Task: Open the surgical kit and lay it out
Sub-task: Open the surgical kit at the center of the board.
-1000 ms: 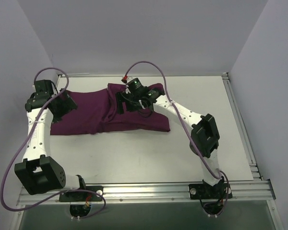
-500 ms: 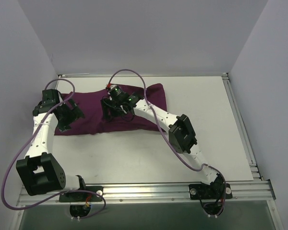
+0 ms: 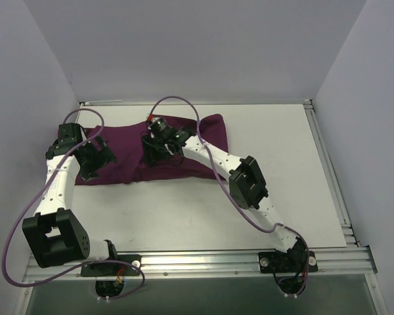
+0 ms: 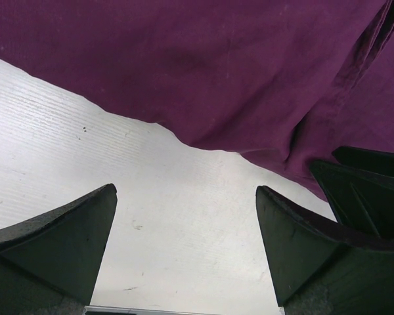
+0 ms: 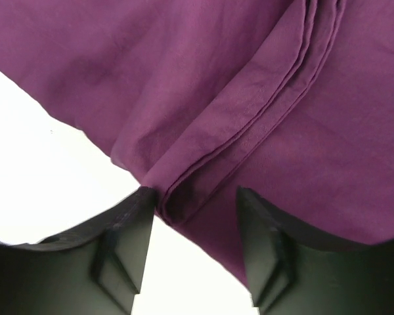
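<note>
The surgical kit shows only as its dark purple cloth wrap [image 3: 125, 159], lying bunched across the back left of the white table [image 3: 184, 210]. My left gripper [image 3: 94, 168] hangs open over the wrap's near left edge. In the left wrist view its gripper [image 4: 186, 191] has only bare table between its fingers, and the cloth [image 4: 217, 72] lies just beyond. My right gripper [image 3: 153, 155] is low over the wrap's middle. In the right wrist view its gripper [image 5: 196, 193] straddles a folded hem [image 5: 207, 161] of the cloth [image 5: 184, 72]. The left finger [image 5: 128, 223] touches that fold; the jaws are still apart.
A metal rail [image 3: 217, 259] runs along the table's near edge and another [image 3: 328, 170] down the right side. Grey walls close in the back and both sides. Purple cables [image 3: 177, 100] loop above both arms.
My right arm has swung left over the wrap and dropped onto the fold, its jaws narrowing. My left gripper has shifted a little right and nearer, onto the wrap's left edge.
</note>
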